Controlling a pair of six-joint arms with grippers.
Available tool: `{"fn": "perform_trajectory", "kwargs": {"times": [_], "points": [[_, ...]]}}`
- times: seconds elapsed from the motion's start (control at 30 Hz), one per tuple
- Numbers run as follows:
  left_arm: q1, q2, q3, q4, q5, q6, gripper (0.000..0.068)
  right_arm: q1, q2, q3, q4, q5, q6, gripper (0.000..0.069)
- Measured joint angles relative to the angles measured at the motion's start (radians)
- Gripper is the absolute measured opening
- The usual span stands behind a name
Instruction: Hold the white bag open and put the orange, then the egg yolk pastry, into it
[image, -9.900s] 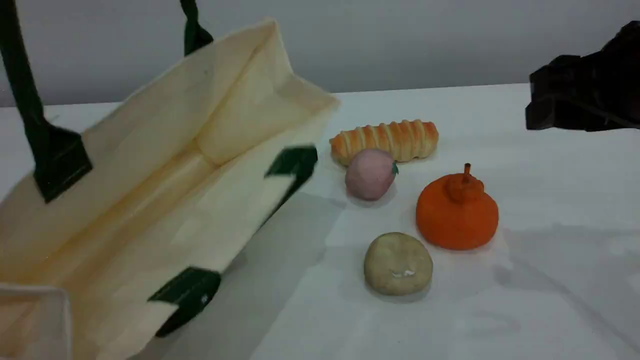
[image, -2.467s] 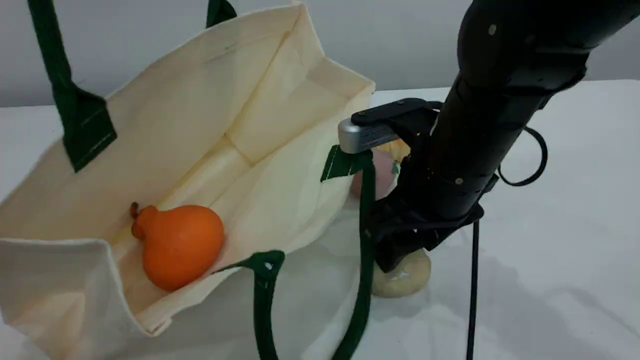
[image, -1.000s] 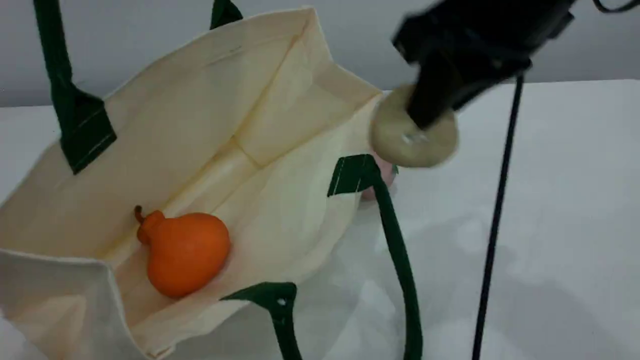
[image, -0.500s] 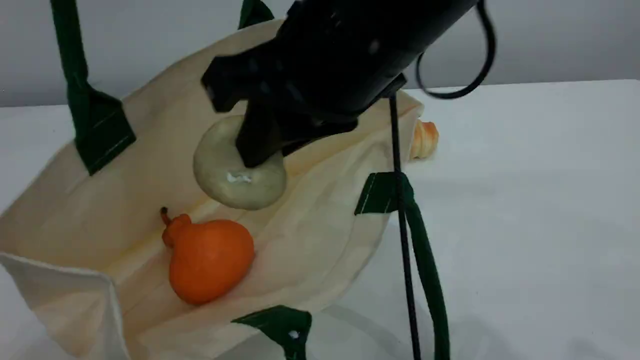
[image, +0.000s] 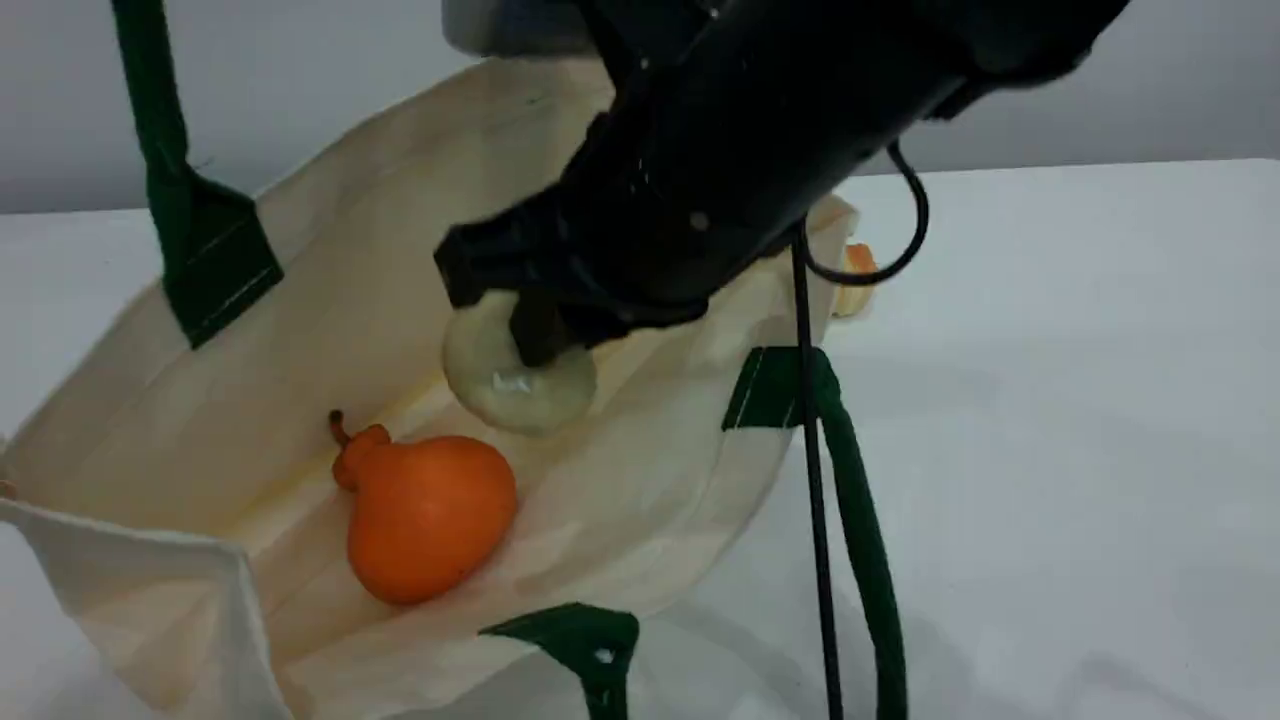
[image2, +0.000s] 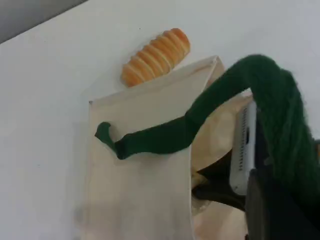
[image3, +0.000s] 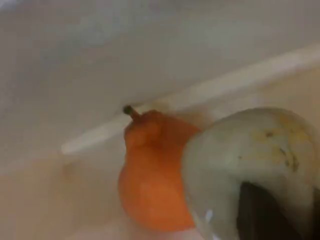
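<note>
At ten o'clock of the scene the far strap handle (image: 150, 100) rises taut out of the top edge. The left wrist view shows it running over the left gripper (image2: 272, 210), whose jaws are clamped tight on the dark green webbing. That side of the white bag (image: 330, 290) is held up, so its mouth gapes. Inside, on the bag's lower wall, lies the orange (image: 425, 515), tipped over with its stem toward eleven o'clock. At one o'clock of the orange, apart from it, hangs the egg yolk pastry (image: 510, 385), inside the bag's mouth. It is pinched by the right gripper (image: 535, 330), jaws narrowed onto it; whether the pastry touches the cloth I cannot tell. At three o'clock of the bag a black cable (image: 815, 520) drops beside the slack near strap handle (image: 862, 520). At two o'clock, past the bag's rim, one end of the striped bread roll (image: 855, 275) peeks out on the white table (image: 1080, 400)
</note>
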Motion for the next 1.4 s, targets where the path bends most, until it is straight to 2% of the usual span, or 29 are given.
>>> {"fn": "perform_trajectory", "kwargs": {"times": [0.13,0.23,0.3,0.53,0.63,0.8,1.03,1.17,1.4], "points": [[0.0,0.0,0.0,0.001,0.0,0.0,0.0078,0.0,0.002,0.0,-0.001,0.008,0.0,0.0107],[0.0,0.0,0.0,0.002,0.0,0.0,0.0078,0.0,0.002,0.0,-0.001,0.008,-0.004,0.0134],[0.0,0.0,0.0,0.002,0.0,0.0,0.0078,0.0,0.002,0.0,-0.001,0.006,-0.004,0.0184],[0.0,0.0,0.0,0.004,-0.001,0.005,0.0078,-0.001,0.002,0.0,-0.007,0.025,-0.037,0.0444],[0.0,0.0,0.0,0.014,-0.003,0.005,0.0078,-0.002,0.002,0.0,-0.007,0.047,-0.054,0.0496],[0.0,0.0,0.0,0.056,-0.021,0.002,0.0078,-0.002,-0.039,0.0,-0.047,0.103,-0.057,0.0505],[0.0,0.0,0.0,0.058,-0.021,-0.002,0.0078,-0.007,-0.188,0.0,-0.139,0.148,-0.051,0.0505],[0.0,0.0,0.0,0.081,-0.024,-0.003,0.0078,-0.041,-0.294,0.0,-0.174,0.217,-0.049,0.0505],[0.0,0.007,0.0,0.116,-0.028,-0.003,0.0078,-0.151,-0.427,0.0,-0.2,0.374,-0.04,0.0505]]}}
